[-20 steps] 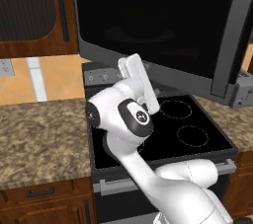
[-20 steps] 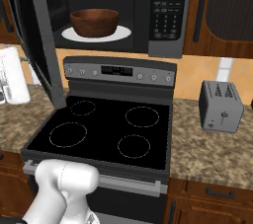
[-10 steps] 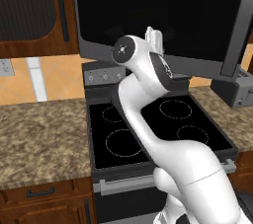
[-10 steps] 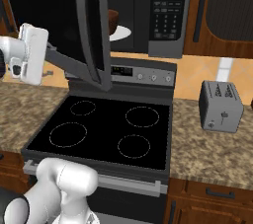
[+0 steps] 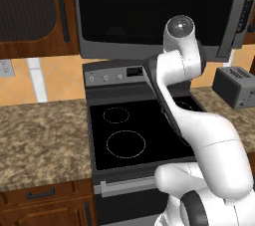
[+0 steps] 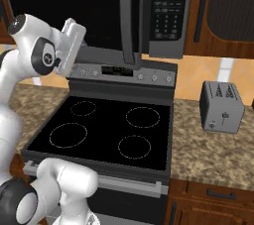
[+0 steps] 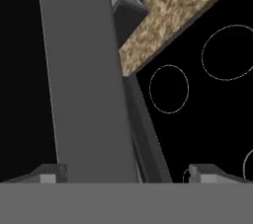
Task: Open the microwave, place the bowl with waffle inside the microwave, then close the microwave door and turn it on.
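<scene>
The microwave [image 6: 164, 45] hangs over the range, its button panel [image 6: 168, 6] on the right. The microwave door [image 5: 149, 11], wide black glass in a grey frame, stands almost flat against the front; its long handle bar [image 6: 128, 16] sits next to the panel. My white hand [image 6: 72, 40] is at the door's lower edge. In the hand view the door's grey frame [image 7: 84, 85] runs up between the tips of my gripper [image 7: 127, 173], which is open and holds nothing. The bowl and the waffle are hidden behind the door.
Below is the black stove top [image 6: 104, 130] with several burner rings and a knob panel [image 5: 114, 74]. A grey toaster [image 6: 222, 106] stands on the right granite counter. More counter [image 5: 40, 135] lies left of the stove, under brown cabinets [image 5: 30, 11].
The door has swung from wide open to nearly shut, hiding the bowl that showed on the turntable. My arm has risen from over the stove and followed the door.
</scene>
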Controlling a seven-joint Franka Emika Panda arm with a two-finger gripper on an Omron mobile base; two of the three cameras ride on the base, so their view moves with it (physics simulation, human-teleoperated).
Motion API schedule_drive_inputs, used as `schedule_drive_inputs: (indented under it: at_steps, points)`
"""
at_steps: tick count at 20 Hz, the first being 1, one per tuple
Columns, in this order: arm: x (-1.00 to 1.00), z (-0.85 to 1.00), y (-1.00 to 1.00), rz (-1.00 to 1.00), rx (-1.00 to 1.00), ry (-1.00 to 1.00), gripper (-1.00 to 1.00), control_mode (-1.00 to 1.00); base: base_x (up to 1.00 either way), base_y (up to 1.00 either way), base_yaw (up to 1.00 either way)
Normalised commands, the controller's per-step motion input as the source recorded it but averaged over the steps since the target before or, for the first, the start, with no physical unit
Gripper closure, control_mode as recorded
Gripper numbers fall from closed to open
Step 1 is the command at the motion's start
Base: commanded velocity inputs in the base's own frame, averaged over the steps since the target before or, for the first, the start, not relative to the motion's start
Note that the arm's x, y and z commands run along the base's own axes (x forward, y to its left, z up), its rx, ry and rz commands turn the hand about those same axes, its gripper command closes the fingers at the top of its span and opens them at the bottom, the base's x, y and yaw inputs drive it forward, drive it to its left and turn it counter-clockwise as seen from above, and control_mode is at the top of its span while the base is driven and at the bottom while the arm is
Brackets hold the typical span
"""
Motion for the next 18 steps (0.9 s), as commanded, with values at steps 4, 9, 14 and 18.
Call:
schedule_drive_inputs:
  at_steps: [4, 9, 14, 18]
  points:
    - [0.72, 0.0, -0.47, 0.28, 0.36, -0.08, -1.0, -1.0, 0.0, 0.0, 0.0]
    - [0.73, 0.02, -0.18, 0.27, 0.34, -0.07, -1.0, -1.0, 0.0, 0.0, 0.0]
    - [0.74, 0.01, 0.0, 0.28, 0.31, -0.08, -1.0, -1.0, 0.0, 0.0, 0.0]
    - [0.31, 0.0, 0.0, 0.3, 0.28, -0.18, -1.0, -1.0, 0.0, 0.0, 0.0]
